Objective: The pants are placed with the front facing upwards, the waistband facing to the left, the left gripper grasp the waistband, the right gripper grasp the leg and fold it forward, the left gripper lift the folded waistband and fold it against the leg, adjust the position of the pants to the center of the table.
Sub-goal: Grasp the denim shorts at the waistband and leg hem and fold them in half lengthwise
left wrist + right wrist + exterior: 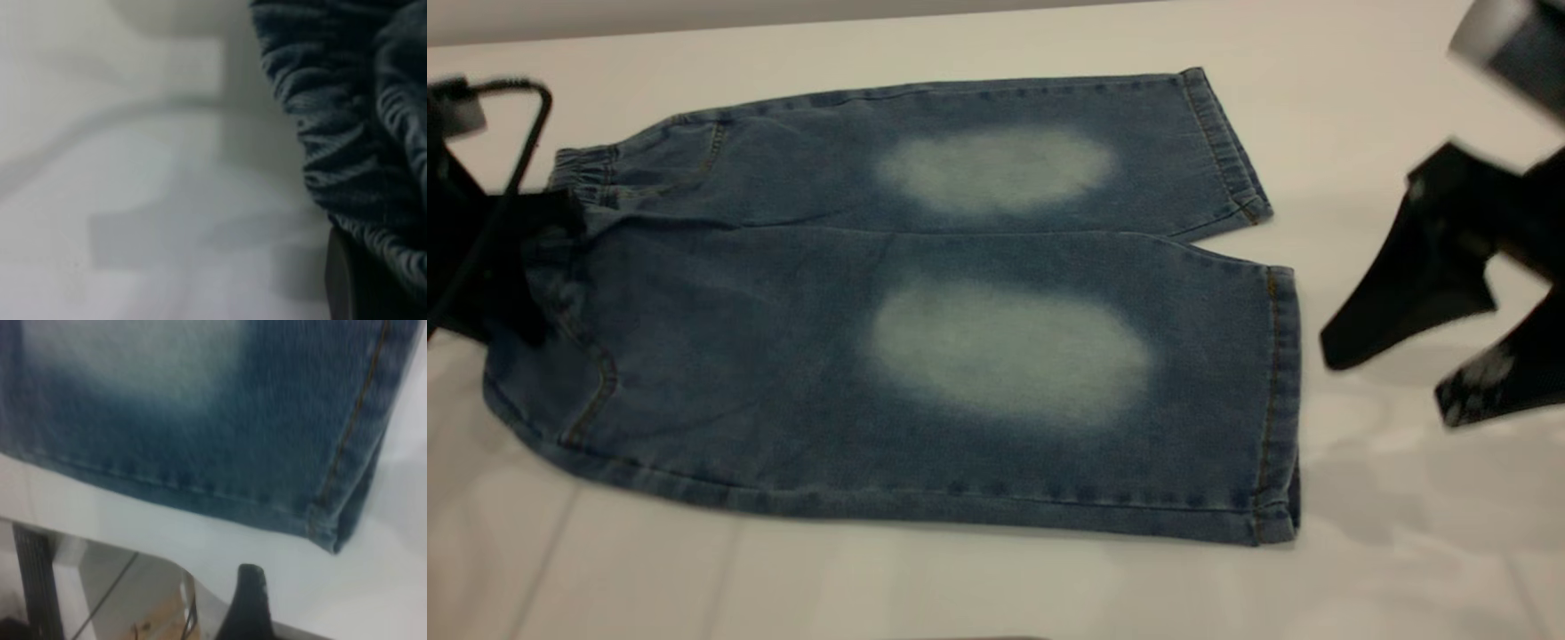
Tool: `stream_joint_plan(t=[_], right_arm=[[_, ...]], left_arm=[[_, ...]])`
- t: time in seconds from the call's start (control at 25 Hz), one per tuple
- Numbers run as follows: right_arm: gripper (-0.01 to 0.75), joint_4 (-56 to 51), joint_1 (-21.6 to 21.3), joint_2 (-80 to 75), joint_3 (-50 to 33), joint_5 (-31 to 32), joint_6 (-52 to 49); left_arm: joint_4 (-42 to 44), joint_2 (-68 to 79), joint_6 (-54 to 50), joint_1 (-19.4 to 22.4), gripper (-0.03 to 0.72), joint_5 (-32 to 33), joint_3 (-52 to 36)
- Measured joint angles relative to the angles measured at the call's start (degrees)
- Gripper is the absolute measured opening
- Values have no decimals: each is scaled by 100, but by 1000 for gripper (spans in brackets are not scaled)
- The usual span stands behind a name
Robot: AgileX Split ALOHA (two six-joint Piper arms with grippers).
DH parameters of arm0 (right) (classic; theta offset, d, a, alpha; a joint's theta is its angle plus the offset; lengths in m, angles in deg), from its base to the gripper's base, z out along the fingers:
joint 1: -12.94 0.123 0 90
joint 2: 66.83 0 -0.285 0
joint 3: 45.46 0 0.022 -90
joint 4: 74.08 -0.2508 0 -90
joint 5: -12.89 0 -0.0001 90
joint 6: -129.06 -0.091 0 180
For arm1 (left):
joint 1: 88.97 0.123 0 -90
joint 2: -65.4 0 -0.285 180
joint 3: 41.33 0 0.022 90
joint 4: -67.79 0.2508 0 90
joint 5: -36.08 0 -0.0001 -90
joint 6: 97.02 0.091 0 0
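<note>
Basically soft denim w/ some weight: the pants (925, 311) will drape and sag when lifted, not slippery, nothing fragile, but thick seams will resist a sharp crease, I'd guess. Best holds are the bulky edges, i.e. the gathered waistband (583, 178) at left of the exterior frame and the stitched hem of a leg at right; both give the fingers something fat to pinch.

Far left of frame: the left gripper (498, 267) sits right at the waistband, dark body overlapping the cloth edge. Can't tell if its fingers are apart or pinched on fabric; the left wrist view shows only ruffled band (353, 133) close up beside bare table (133, 167) and one dark sliver low down.

Centre: pants lie flat, front up, on the white table (978, 587), waist to the left, legs running right. Mid-blue denim, a pale faded oval on each leg, tan stitching along seams and hems. Upper leg looks narrower in frame; lower leg is wider and its hem reaches further right.

Right of frame: the right gripper (1396, 378) hangs above the table just off the leg hems, not touching, fingers spread apart. Its wrist cam looks at the near leg's hem corner (327, 527), so that corner seems the likely grab pt.
</note>
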Motion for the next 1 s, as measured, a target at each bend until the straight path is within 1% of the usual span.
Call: stream_joint_plan(t=[0.2,0.36,0.48,0.68,0.8,1.0], right_arm=[[540,-274,0,-666,3,51,371],[540,-752,57,-1157,22,108,795],[540,-1324,367,-1516,53,114,1242],[540,-2617,886,-1842,58,121,2083],[540,-3089,988,-1938,58,157,2300],[540,-3105,988,-1970,62,225,2266]], left_arm=[[0,-461,22,-31,84,100,0],[0,-561,24,-32,84,105,0],[0,-561,24,-32,84,105,0],[0,-561,24,-32,84,112,0],[0,-561,24,-32,84,136,0],[0,-561,24,-32,84,171,0]])
